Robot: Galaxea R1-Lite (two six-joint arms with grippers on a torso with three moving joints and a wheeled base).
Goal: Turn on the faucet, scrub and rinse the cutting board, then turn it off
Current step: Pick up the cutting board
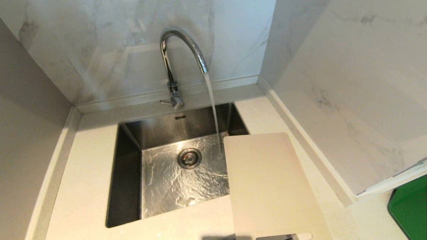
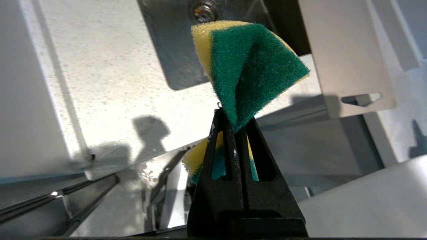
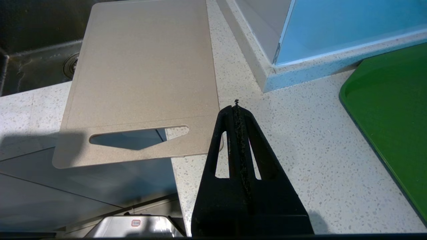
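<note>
- The faucet (image 1: 173,66) stands at the 12 o'clock edge of the sink (image 1: 130,186), its thin lever (image 1: 165,102) pointing toward 9 o'clock, and a stream of water (image 1: 213,113) falls from the spout onto the sink floor near the drain (image 1: 189,158).
- The cutting board (image 1: 267,186) lies flat on the pale speckled surface (image 1: 83,186) at the sink's 3 o'clock side; its far corner juts over the basin, close to where the water lands, and its handle slot (image 3: 138,136) end overhangs the surface's near edge.
- The left pincer (image 2: 235,123) is pressed together on a yellow-and-green sponge (image 2: 247,70), which is folded, green scouring face outward, and sticks out past the fingertips. It hangs off the near edge of the surface, outside the head view.
- The right pincer (image 3: 237,105) is pressed together with nothing in it, above the surface just at 3 o'clock of the board's slot end.
- A green tray (image 1: 412,208) lies at the far 3 o'clock, well apart from the board.
</note>
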